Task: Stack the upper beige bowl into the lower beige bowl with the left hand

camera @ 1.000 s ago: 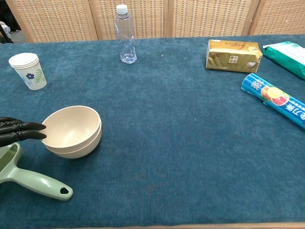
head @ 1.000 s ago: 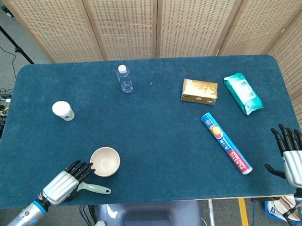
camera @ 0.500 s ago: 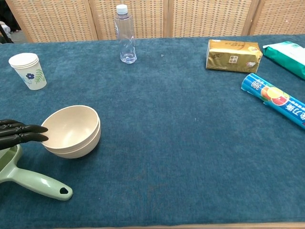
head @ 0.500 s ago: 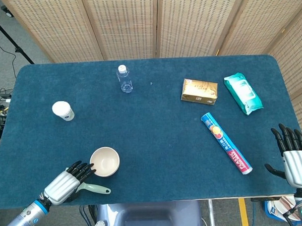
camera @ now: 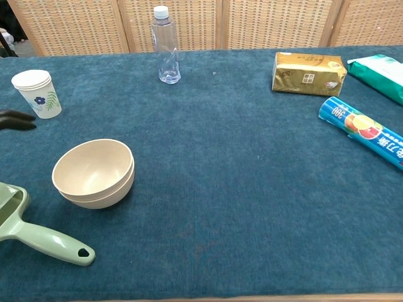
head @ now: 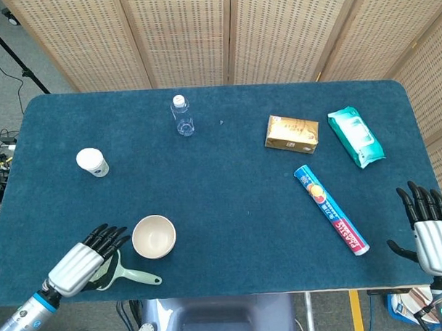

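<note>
Covering the desk (head: 230, 209) from edge to edge is a dark blue, carpet-like cloth, and behind it stands a folding screen (head: 202, 35) of woven cane panels in pale wood frames. Grey floor shows at the far left, with a black stand leg (head: 14, 56) and cables.

Near the front left edge sit the beige bowls (camera: 94, 173), one nested inside the other, upright. Just left of them lies a pale green scoop (camera: 38, 236) with its handle pointing right. The left hand (head: 83, 259) hovers over the scoop's head, fingers spread and holding nothing, apart from the bowls. The right hand (head: 430, 231) hovers at the front right corner, fingers splayed upward, empty.

Further back are a paper cup (camera: 38, 93) at the left, a clear bottle (camera: 165, 45), a golden tissue pack (camera: 308, 73), a teal wipes packet (head: 356, 137), and a blue roll of wrap (head: 331, 209) lying diagonally.
</note>
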